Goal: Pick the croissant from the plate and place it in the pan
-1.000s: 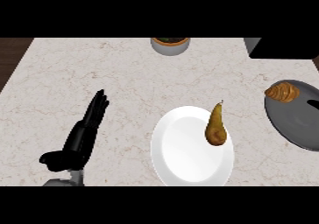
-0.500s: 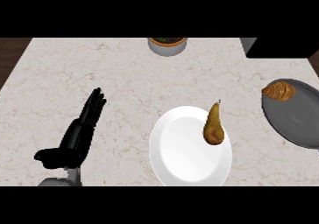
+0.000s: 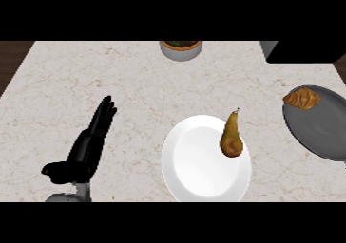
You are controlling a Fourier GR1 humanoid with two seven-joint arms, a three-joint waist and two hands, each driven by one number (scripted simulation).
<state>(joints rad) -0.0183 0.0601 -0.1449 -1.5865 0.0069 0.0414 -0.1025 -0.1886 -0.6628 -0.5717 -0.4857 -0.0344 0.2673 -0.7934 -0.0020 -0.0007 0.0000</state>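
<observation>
Steep overhead view, counter probably near

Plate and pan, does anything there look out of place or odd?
Yes. The croissant sits on the upper left rim of the pan rather than in its middle, partly over the edge. The plate holds a pear instead, lying at its upper right edge with the stem poking past the rim.

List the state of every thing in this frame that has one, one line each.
croissant: lying in the pan, at its upper left edge.
pan: upright on the counter's right side, holding the croissant.
pear: lying on the plate's right part, stem up.
plate: flat on the counter, holding only the pear.
pot: upright at the counter's far edge.
left robot hand: open, fingers straight, holding nothing.
</observation>
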